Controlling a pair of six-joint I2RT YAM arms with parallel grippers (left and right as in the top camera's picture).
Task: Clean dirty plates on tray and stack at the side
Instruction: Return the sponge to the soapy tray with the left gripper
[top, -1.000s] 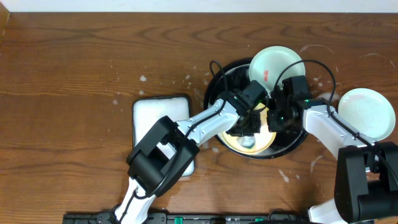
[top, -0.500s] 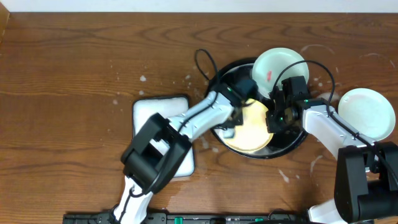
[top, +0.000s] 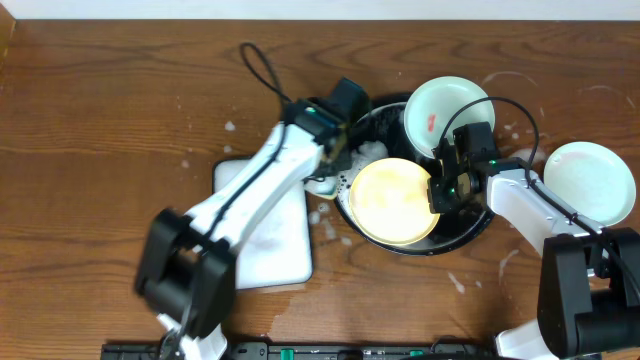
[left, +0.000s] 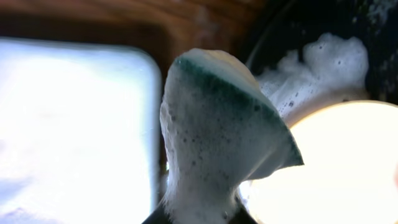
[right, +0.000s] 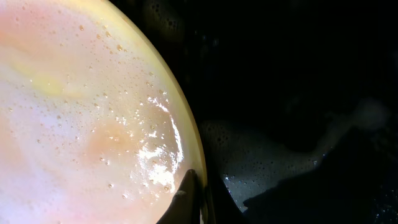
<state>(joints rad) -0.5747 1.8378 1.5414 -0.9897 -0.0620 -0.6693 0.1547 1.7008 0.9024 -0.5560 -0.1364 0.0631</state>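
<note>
A yellow plate (top: 393, 200) lies wet and foamy in the black tray (top: 470, 232). My right gripper (top: 438, 192) is shut on the plate's right rim; the right wrist view shows its fingers (right: 188, 194) pinching the yellow plate (right: 81, 106) edge over the tray (right: 298, 93). A mint-green plate (top: 445, 108) with a red smear leans on the tray's far rim. Over the tray's left rim, my left gripper (top: 338, 150) is shut on a soapy green sponge (left: 217, 137), held beside the yellow plate (left: 336, 168). Another pale plate (top: 590, 180) sits on the table to the right.
A white rectangular foam-filled dish (top: 262, 225) stands left of the tray, seen bright in the left wrist view (left: 74, 124). Foam clumps (top: 372, 151) lie at the tray's left inside wall. Foam drops and wet marks spot the wooden table around the tray.
My left arm has lifted the sponge off the yellow plate and swung it left, to the tray's left rim. The whole plate now shows. The right gripper has kept its hold.
</note>
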